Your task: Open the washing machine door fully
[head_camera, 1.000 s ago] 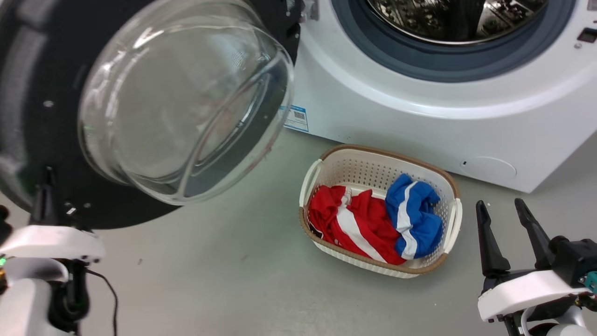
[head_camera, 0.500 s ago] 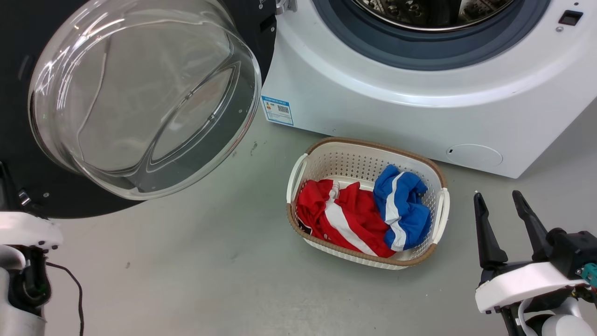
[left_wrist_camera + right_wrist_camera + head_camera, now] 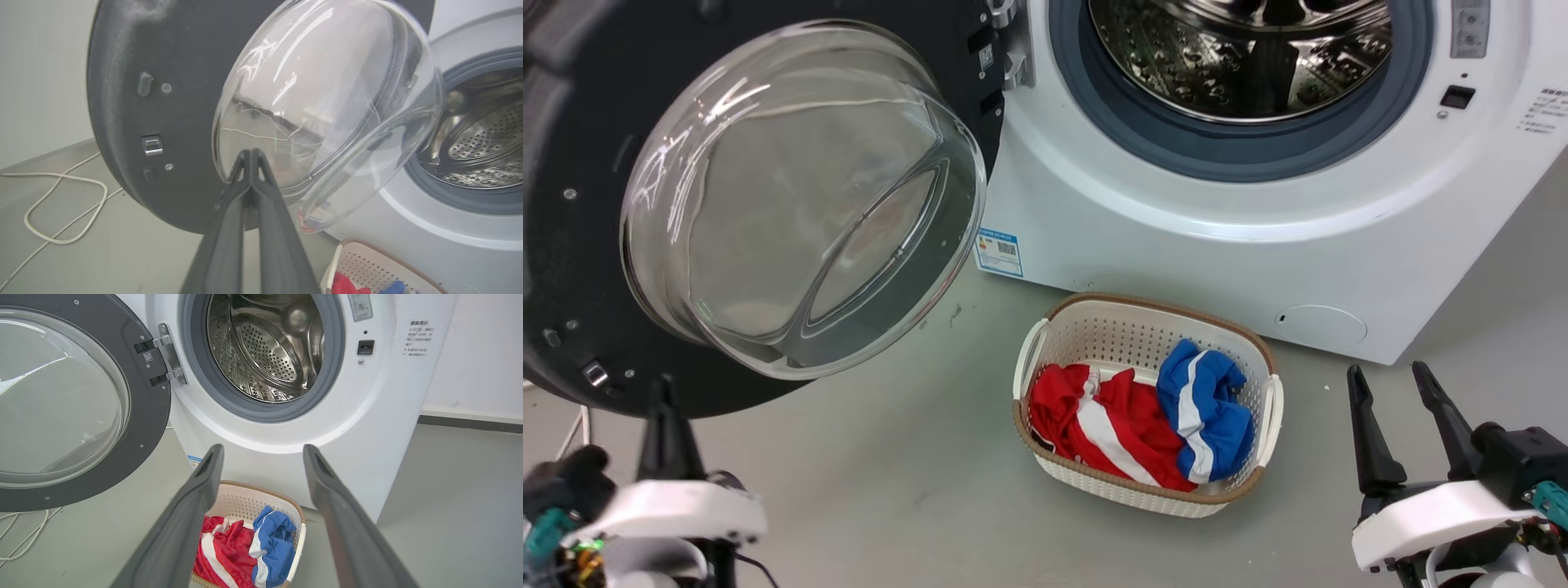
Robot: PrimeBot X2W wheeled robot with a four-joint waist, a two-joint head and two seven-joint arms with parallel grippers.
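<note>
The head view has swung since half a second ago and takes in more of the steel drum (image 3: 1241, 57). The left gripper (image 3: 666, 408) now stands further in from that view's left edge. The washing machine door (image 3: 800, 204) hangs swung out to the left of the washing machine (image 3: 1176, 237), hinged at the drum opening's left side, its glass bowl facing the robot. The left gripper sits just under the door's lower rim. In its wrist view the left gripper (image 3: 250, 155) has its fingers pressed together on nothing, tips over the bowl's lower edge; I cannot tell whether they touch. The right gripper (image 3: 1387, 376) is spread wide and empty, well apart from the door, over the floor (image 3: 915, 490) near the machine's front right corner. A white basket (image 3: 1152, 304) of red and blue clothes stands on the floor before the machine.
</note>
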